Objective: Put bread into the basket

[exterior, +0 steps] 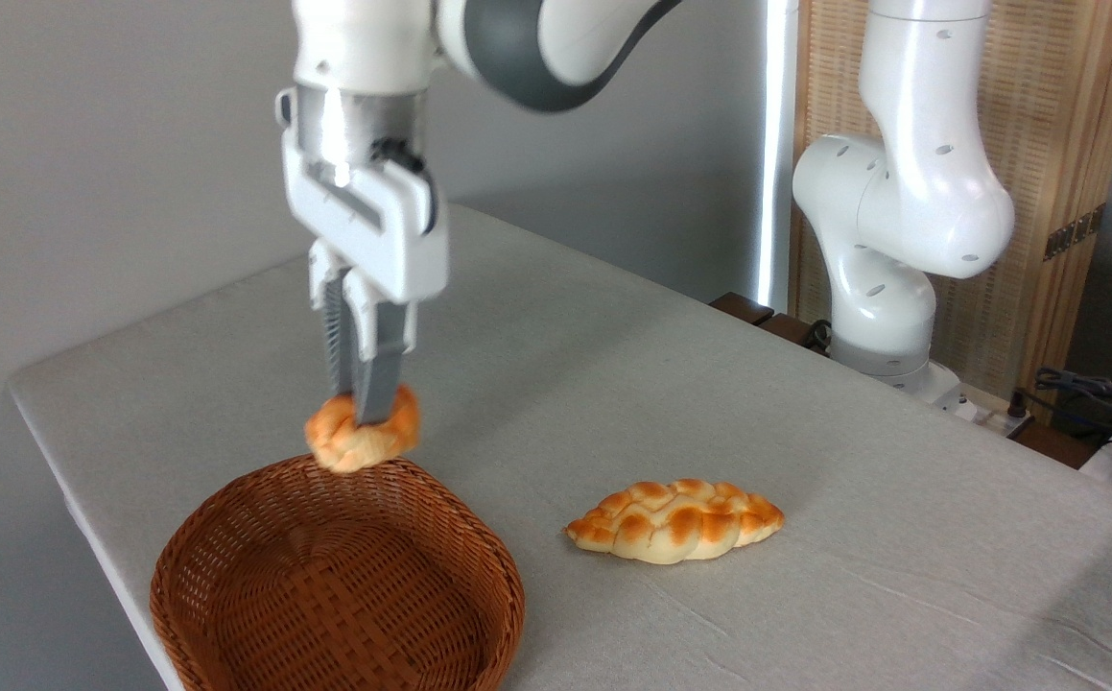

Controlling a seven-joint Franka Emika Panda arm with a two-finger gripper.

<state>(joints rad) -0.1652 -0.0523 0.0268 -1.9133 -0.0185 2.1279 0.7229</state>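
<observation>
- One bun (364, 434) hangs in the air, pinched between the jaws of the white robot arm's gripper (365, 408), which points straight down with its fingers drawn close together on the bun's top.
- Golden-orange on its crust and paler beneath, the bun is clear of the tabletop (671, 384); nothing else supports it.
- Directly below the jaws lies the far rim of the basket (229, 537), a shallow round of reddish-brown wicker; the bun appears to hover over that rim rather than over the middle, though one view cannot settle its exact depth.
- Inside, the basket shows only bare weave.
- By this evidence, the pick-up and lift look done: the bun is held, raised and carried to the basket's edge.
- What seems left is only the parting of the jaws.
- Released from here, the bun could catch the rim and roll outward onto the cloth, so the final placing looks to need some care.
- Lower right of the jaws, well apart from the basket, a longer braided loaf (675, 520) lies flat on the tabletop, untouched.
- Far right of the jaws, the arm's white base (887, 317) stands at the tabletop's edge.
</observation>
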